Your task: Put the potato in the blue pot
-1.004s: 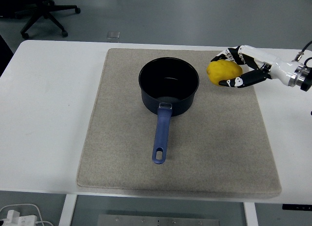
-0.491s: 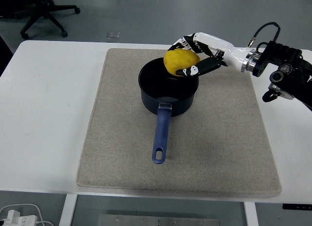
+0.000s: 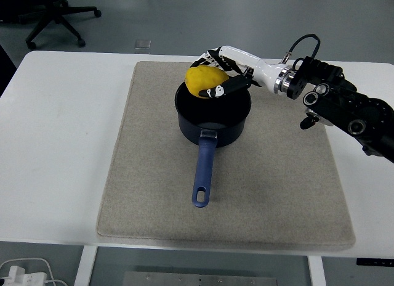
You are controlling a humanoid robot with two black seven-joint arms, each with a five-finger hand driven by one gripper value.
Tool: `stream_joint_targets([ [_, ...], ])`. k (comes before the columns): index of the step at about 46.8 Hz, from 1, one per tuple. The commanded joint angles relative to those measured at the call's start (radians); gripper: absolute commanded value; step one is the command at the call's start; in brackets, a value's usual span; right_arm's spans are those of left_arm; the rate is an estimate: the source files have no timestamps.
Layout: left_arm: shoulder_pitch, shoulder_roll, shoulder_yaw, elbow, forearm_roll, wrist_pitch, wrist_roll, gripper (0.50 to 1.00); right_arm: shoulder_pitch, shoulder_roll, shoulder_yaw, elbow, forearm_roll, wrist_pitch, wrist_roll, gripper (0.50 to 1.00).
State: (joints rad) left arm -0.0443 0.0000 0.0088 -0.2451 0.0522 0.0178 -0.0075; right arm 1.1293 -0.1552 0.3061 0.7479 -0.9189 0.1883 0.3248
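Bright, even overhead light; the white tabletop point(image 3: 61, 144) shows mild glare. Shadows are soft, faint beside the pot point(image 3: 213, 113). Focus is sharp throughout, with slight edge distortion.

The blue pot point(image 3: 213, 111) looks like dark enamelled metal with a faint sheen inside, its handle point(image 3: 204, 172) a smoother blue plastic. Under it lies a matt, rough-woven beige cloth mat point(image 3: 277, 187) on a smooth white surface point(image 3: 61, 144). Above the pot, the potato point(image 3: 204, 80) is matt yellow, held in glossy black-and-white plastic fingers point(image 3: 217, 92).
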Motion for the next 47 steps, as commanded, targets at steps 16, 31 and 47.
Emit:
stream_joint_targets([
  [16, 0.000, 0.000, 0.000, 0.001, 0.000, 0.001, 0.000, 0.996, -0.031, 0.022, -0.028, -0.004, -0.003, -0.036, 0.019, 0.500],
  [31, 0.000, 0.000, 0.000, 0.001, 0.000, 0.001, 0.000, 0.996, -0.051, 0.032, -0.033, -0.005, -0.003, -0.050, 0.023, 0.500],
  [47, 0.000, 0.000, 0.000, 0.001, 0.000, 0.001, 0.000, 0.996, -0.056, 0.032, -0.032, -0.013, -0.003, -0.050, 0.023, 0.553],
])
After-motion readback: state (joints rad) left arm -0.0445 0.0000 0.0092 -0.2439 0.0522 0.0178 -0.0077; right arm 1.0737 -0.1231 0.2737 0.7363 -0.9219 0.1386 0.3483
